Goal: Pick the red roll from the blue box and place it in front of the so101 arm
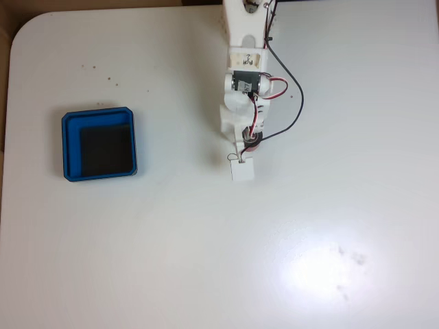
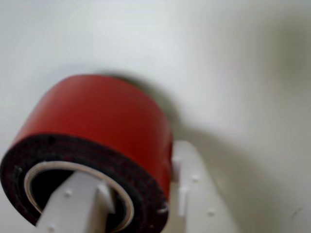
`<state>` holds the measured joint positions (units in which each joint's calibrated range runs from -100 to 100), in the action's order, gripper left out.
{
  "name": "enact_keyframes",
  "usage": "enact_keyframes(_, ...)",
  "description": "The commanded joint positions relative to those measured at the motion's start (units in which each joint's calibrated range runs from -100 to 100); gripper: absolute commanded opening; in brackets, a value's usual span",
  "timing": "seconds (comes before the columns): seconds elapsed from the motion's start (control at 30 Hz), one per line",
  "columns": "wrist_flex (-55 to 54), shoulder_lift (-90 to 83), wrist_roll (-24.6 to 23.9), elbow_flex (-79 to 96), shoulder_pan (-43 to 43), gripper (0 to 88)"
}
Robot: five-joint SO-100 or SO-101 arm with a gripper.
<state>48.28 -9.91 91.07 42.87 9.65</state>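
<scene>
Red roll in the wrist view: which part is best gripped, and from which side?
Grip the red roll's ring wall, one finger through the pale hollow core, the other against the red outer side, entering from the open dark face. That pinch is what the gripper shows now.

The white tabletop (image 1: 171,260) takes up nearly all of the fixed view, and its rounded corner (image 1: 27,26) sits at about ten o'clock. Beyond that corner and down the nine o'clock edge a brownish surface (image 1: 4,82) shows, too little of it to name. A few dark specks (image 1: 88,67) dot the table toward eleven o'clock, with another pair (image 1: 113,83) just beside them. At about four o'clock there are faint grey smudges (image 1: 353,258) next to a bright patch of glare (image 1: 309,274). In the wrist view the same pale tabletop (image 2: 243,73) looks blurred and plain.
</scene>
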Motion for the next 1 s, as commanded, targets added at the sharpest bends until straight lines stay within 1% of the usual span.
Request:
enact_keyframes(0.0,-1.7,-3.0,-0.1,0.3,0.0,0.8)
enact_keyframes(0.3,-1.8,-7.1,-0.3,0.3,0.4,1.1)
enact_keyframes(0.53,-1.8,-7.1,0.3,0.5,0.4,1.6)
enact_keyframes(0.73,-1.7,-6.9,0.4,0.7,0.5,7.3)
enact_keyframes(0.97,-1.7,-7.2,0.1,0.7,0.7,7.8)
